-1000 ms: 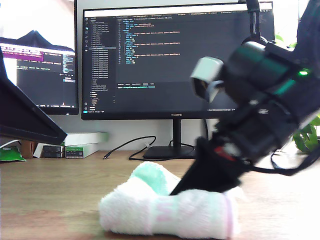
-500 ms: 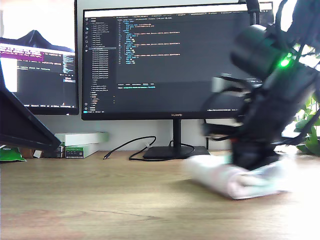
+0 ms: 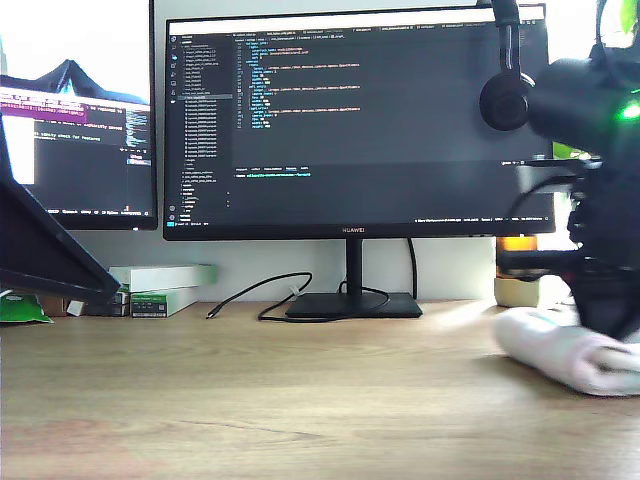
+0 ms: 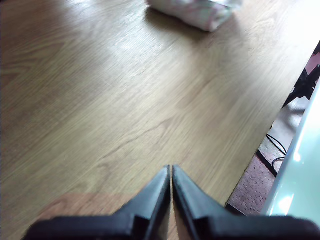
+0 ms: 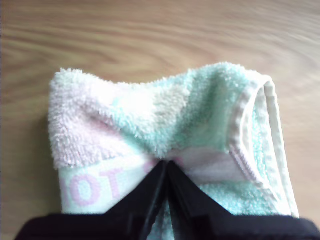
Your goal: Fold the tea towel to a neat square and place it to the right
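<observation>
Behind the desk (image 3: 250, 400) stood two monitors, the big one (image 3: 350, 120) in the middle and a smaller one (image 3: 80, 150) at the exterior view's left, with a headset (image 3: 505, 95) hanging at the big screen's upper corner.

On the wood, the towel (image 3: 565, 350) lay folded in a thick bundle near the exterior view's right edge, at about 4 o'clock from the monitor's foot (image 3: 352, 303). It looked almost white in the glare. Close up, its mint pile, pink band and pink letters were clear (image 5: 165, 130).

One dark arm (image 3: 600, 200) came down steeply over the bundle from the exterior view's upper right, its lower part blurred. My second gripper (image 5: 167, 167) was its end, and the jaws were pressed together on a pinch of the towel's top layers. My first gripper (image 4: 171, 172) hung over bare wood with its jaws closed on nothing, well apart from the towel (image 4: 192, 11).

In my judgement the risk was in the shallow pinch. Only a little cloth sat between the tips, so the lower layers could drag on the wood and the fold could open. The bundle also looked puffy, not a flat square, and when released it might spring loose. It was already near the exterior view's edge, so a further push could send it out of sight there.
</observation>
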Robot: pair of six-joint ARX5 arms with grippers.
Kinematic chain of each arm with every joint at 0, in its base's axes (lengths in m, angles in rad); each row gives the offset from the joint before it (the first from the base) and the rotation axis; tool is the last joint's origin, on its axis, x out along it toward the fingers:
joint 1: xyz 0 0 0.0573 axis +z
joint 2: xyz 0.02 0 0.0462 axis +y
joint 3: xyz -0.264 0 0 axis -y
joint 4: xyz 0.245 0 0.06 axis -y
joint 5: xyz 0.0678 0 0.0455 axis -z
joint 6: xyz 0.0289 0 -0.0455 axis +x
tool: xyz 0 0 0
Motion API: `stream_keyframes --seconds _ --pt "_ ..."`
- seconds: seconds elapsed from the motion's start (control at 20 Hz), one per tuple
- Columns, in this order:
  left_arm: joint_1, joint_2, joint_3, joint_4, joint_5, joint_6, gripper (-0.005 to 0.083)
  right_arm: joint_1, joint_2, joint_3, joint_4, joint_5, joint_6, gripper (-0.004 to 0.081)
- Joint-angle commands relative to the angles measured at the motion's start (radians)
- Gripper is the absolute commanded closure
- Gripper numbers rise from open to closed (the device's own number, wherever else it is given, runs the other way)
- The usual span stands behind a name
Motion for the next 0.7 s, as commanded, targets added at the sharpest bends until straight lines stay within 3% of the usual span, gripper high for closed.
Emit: stream_keyframes --seconds 0.0,0.3,0.65 --pt "-0.003 0.004 -0.009 0.007 -0.002 -0.004 0.0793 -0.018 0.093 -0.202 -0.170 -0.001 0.010 0.0772" --pt "-0.003 0.003 -0.009 0.017 -0.002 -0.003 0.0793 -0.017 0.006 -0.220 -0.295 -0.032 0.079 0.0772" --pt "-0.003 0.003 -0.009 0.015 -0.002 -0.007 0.0793 -0.016 -0.068 -0.203 -0.198 -0.027 0.056 0.0773"
